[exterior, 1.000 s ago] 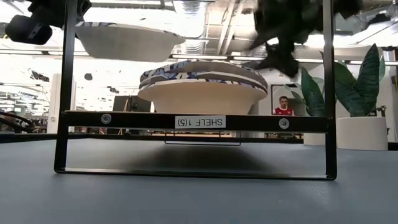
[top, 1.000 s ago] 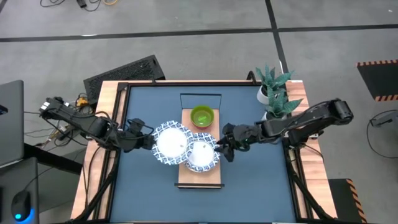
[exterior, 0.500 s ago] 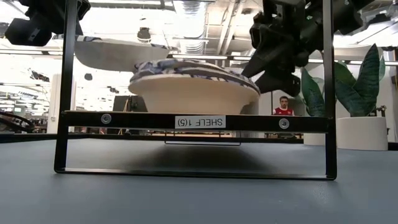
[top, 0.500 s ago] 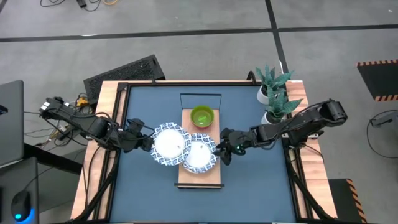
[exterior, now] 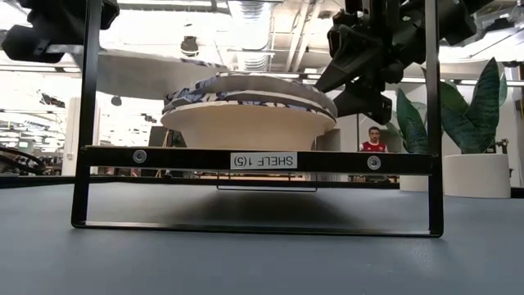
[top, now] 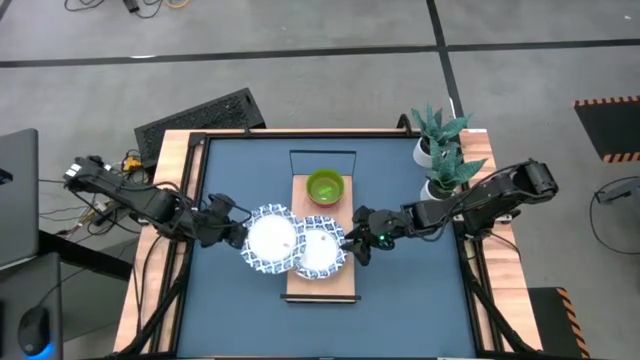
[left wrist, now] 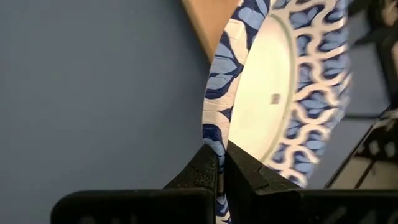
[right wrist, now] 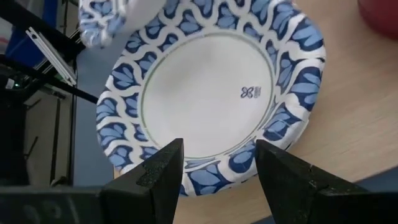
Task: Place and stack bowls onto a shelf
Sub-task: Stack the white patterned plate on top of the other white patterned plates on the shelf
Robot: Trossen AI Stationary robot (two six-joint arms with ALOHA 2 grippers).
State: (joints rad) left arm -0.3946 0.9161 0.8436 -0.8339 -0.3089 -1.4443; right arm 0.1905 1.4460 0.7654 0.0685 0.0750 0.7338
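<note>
A white dish with a blue patterned rim (top: 270,242) hangs in my left gripper (top: 232,228), which is shut on it left of the wooden shelf (top: 320,287). It is tilted, its right edge over a stack of like dishes (top: 320,252) on the shelf's middle. In the low view the held dish (exterior: 147,72) sits higher than the stack (exterior: 250,115). My right gripper (top: 353,244) is open at the stack's right rim, with its fingers above the rim (right wrist: 211,165). A green bowl (top: 324,186) sits on the shelf's far part. My left gripper pinches the held dish's rim (left wrist: 214,146) on the dish's left side between its two fingers, coming angled down from the table's left. The dish is lifted clear of the table and tilted. Whether its right edge touches the stack I cannot tell. My right gripper may touch the stack's rim; I cannot tell.
A potted plant (top: 440,150) stands at the table's far right corner, behind my right arm. The shelf sits on a black frame (exterior: 254,160) raised above the dark blue tabletop (top: 240,310). A red shape (right wrist: 380,14) shows at the edge of the right wrist view. A person (exterior: 373,139) stands far behind.
My left gripper has brought its dish down and toward the near edge, closer to the stack, tipping it. My right gripper has moved a little toward the table's left. The stack on the shelf has slid slightly left.
</note>
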